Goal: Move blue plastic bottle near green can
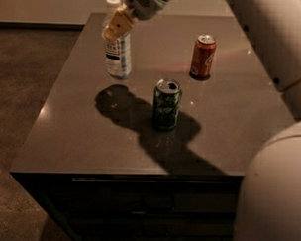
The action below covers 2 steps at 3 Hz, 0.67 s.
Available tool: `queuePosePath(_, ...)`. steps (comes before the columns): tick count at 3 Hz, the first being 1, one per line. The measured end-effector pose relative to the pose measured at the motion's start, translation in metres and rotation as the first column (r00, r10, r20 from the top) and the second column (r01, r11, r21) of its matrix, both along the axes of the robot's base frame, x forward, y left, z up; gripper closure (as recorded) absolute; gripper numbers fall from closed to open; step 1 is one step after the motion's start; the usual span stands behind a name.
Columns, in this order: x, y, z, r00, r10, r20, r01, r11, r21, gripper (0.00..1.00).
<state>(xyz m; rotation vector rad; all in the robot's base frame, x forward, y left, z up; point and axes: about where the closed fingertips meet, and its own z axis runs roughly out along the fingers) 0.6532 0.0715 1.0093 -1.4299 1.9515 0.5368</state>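
Observation:
The blue plastic bottle, clear with a white cap and a white label, hangs upright above the dark table top, with its shadow below it. My gripper, with yellow fingers, is shut on the bottle's upper part, near the table's far left. The green can stands upright at mid-table, to the right of and nearer than the bottle, a short gap away.
A red-orange soda can stands at the far right of the table. My arm's large pale body fills the right side of the view. The table's front edge and left edge drop to a brown floor.

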Motion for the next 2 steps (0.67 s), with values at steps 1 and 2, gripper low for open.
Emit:
queuePosePath(1, -0.021, -0.031, -0.002, 0.9997, -0.023, -0.002, 0.023, 1.000, 0.003, 1.00)
queuePosePath(2, -0.039, -0.058, -0.014, 0.9990, -0.043, -0.011, 0.043, 0.999, 0.004, 1.00)
